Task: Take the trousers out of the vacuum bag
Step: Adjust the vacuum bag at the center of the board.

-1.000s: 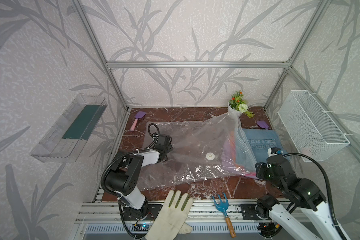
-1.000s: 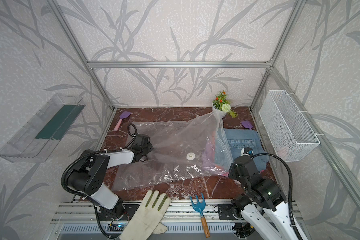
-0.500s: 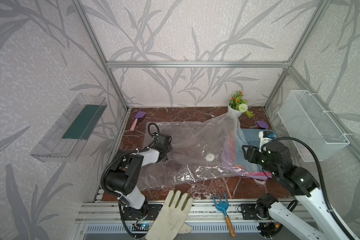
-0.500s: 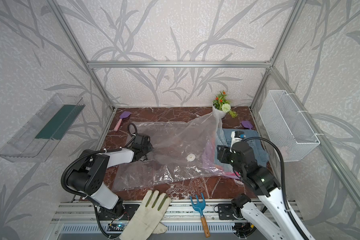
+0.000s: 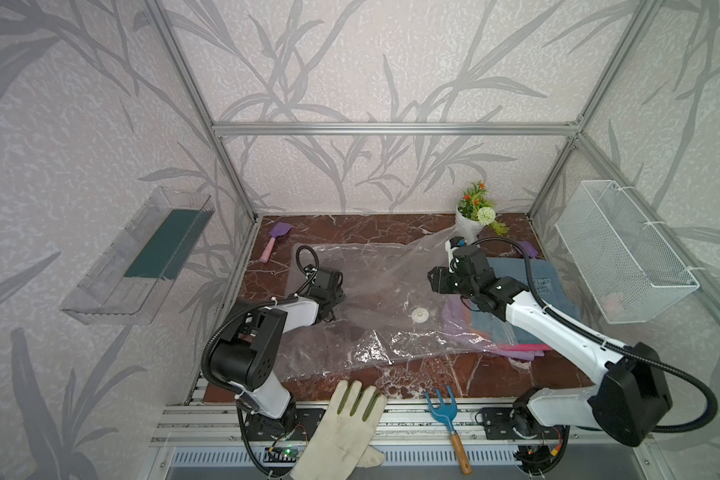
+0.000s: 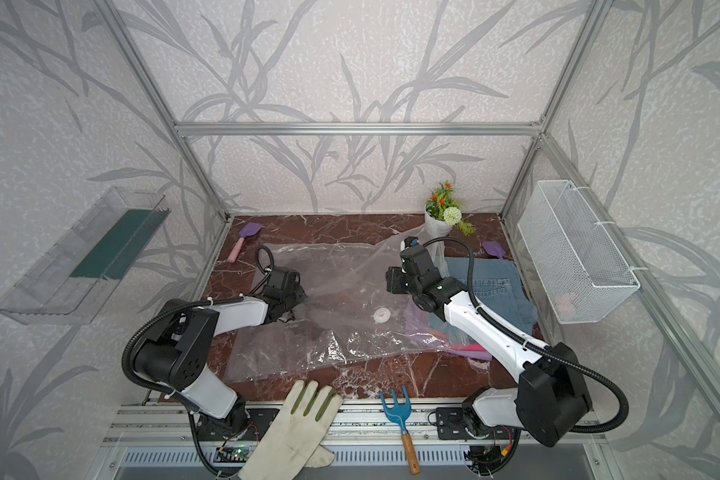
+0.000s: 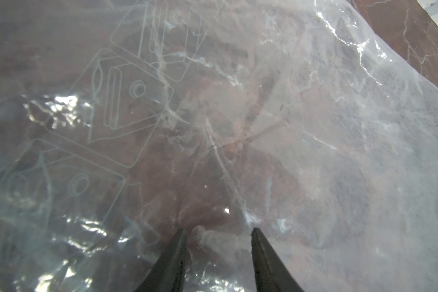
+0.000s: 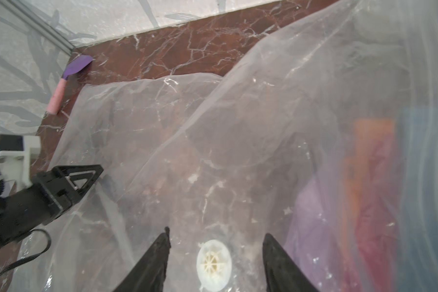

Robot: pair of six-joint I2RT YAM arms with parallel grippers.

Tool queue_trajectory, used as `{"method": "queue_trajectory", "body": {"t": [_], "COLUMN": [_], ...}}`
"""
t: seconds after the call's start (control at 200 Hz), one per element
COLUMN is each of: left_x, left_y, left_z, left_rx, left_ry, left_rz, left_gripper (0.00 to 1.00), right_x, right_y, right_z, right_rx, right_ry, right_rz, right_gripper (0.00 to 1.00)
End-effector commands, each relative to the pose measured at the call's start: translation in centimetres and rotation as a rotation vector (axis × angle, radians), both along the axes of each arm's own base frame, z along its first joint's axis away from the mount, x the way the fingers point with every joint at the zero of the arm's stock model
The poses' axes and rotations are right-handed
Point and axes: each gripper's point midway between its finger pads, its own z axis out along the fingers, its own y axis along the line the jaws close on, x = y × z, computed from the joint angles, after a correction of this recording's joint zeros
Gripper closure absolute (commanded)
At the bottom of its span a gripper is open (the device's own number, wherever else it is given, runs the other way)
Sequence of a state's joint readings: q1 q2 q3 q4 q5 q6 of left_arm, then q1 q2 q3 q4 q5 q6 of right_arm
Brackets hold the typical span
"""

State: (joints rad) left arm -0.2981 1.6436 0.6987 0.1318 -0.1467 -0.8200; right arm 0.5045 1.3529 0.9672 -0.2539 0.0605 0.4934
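Observation:
The clear vacuum bag (image 5: 371,291) lies crumpled across the brown marble table, its white round valve (image 5: 420,314) facing up. The folded trousers are stacked at the right: light denim (image 5: 549,286) on top, pink (image 5: 524,347) at the front edge, and lilac (image 8: 314,227) and orange (image 8: 374,136) seen through the plastic. My right gripper (image 5: 433,280) hovers open over the bag, the valve (image 8: 213,268) showing between its fingers. The left gripper (image 5: 335,293) rests on the bag's left part, with its fingers (image 7: 180,242) apart and the film (image 7: 263,126) beneath them.
A cream work glove (image 5: 346,424) and a blue hand rake (image 5: 445,411) lie on the front rail. A purple trowel (image 5: 277,237) is at the back left, a flower vase (image 5: 474,212) at the back right. A wire basket (image 5: 624,253) hangs on the right wall and a clear shelf (image 5: 142,257) on the left.
My right arm has swung up from the front right and leftward over the bag, and its jaws have widened. The left arm and the bag have stayed still.

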Motion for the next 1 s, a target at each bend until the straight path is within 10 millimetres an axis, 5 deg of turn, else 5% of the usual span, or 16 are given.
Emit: {"method": "queue_trajectory", "body": {"t": [0.0, 0.325, 0.66, 0.765, 0.995], "left_x": [-2.7, -2.8, -2.8, -2.6, -0.8], "left_y": [1.0, 1.3, 1.9, 1.8, 1.0], "left_z": [-3.0, -3.6, -3.2, -1.9, 5.5], "left_rx": [0.033, 0.038, 0.037, 0.024, 0.023], "left_ry": [0.135, 0.155, 0.147, 0.099, -0.087], "left_rz": [-0.002, 0.005, 0.021, 0.018, -0.058], "left_gripper": [0.56, 0.56, 0.56, 0.57, 0.53], "right_x": [1.3, 0.6, 0.2, 0.2, -0.3], "right_y": [-3.0, -10.3, -12.8, -9.0, 1.6], "right_z": [-0.8, -2.9, 1.0, 4.1, 10.5], "right_rx": [0.013, -0.05, -0.099, -0.022, -0.112], "right_ry": [-0.011, 0.032, -0.056, -0.148, -0.318], "right_rz": [-0.093, -0.255, -0.308, -0.134, 0.13], "right_gripper": [0.41, 0.42, 0.41, 0.45, 0.45]}}
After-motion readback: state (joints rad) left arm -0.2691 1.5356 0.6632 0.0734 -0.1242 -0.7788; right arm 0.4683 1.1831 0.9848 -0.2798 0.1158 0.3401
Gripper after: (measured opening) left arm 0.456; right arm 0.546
